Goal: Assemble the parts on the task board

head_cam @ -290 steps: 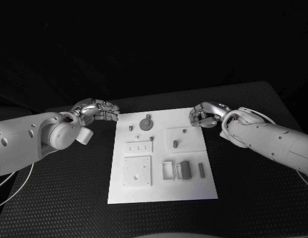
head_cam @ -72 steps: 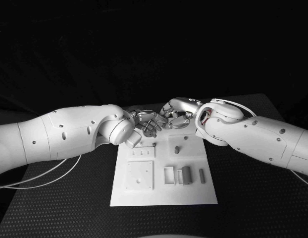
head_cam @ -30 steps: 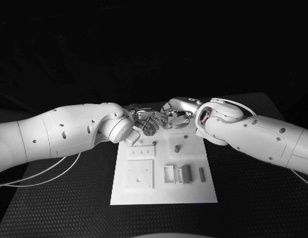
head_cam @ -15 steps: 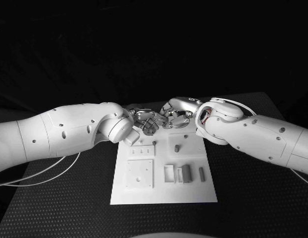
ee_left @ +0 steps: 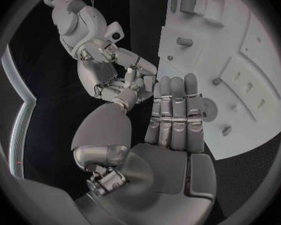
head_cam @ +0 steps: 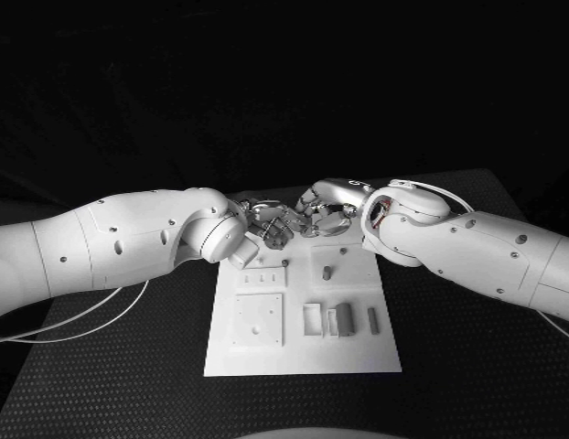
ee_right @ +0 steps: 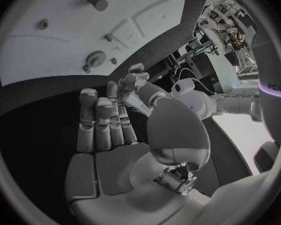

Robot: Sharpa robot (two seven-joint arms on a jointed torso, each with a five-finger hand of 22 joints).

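While both hands meet at the board's 12 o'clock edge, I judge assembly barely begun: left hand and right hand most likely hold something, fingers closed; parts lie loose at 5 o'clock.

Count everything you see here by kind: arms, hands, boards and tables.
Arms: 2, left arm and right arm
Hands: 2, left hand and right hand
Task board: 1
Table: 1
Total: 6
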